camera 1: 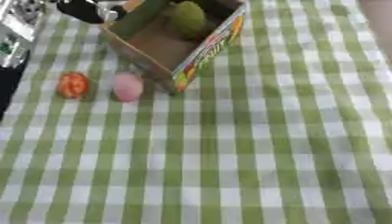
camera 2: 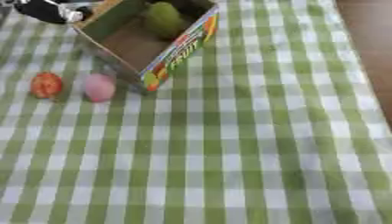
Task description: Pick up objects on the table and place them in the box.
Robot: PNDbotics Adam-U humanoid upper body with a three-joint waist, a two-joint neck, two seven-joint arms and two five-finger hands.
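Note:
An open cardboard box point(camera 1: 205, 49) with a bright printed side stands at the top centre, tilted so its inside shows. A green rounded object point(camera 1: 187, 17) lies inside it. To the left of the box, an orange-red round object point(camera 1: 73, 84) and a pink rounded object point(camera 1: 127, 86) sit side by side on the cloth. The pink one is close to the box's near corner. My left hand point(camera 1: 84, 11), black with silver, shows only in part at the top left, beside the box's far left rim and well above both loose objects. My right hand shows in no view.
A green and white checked cloth point(camera 1: 229, 166) covers the table. The table's right edge and brown floor point(camera 2: 369, 30) show at the upper right. Grey and white parts of my left arm show at the top left.

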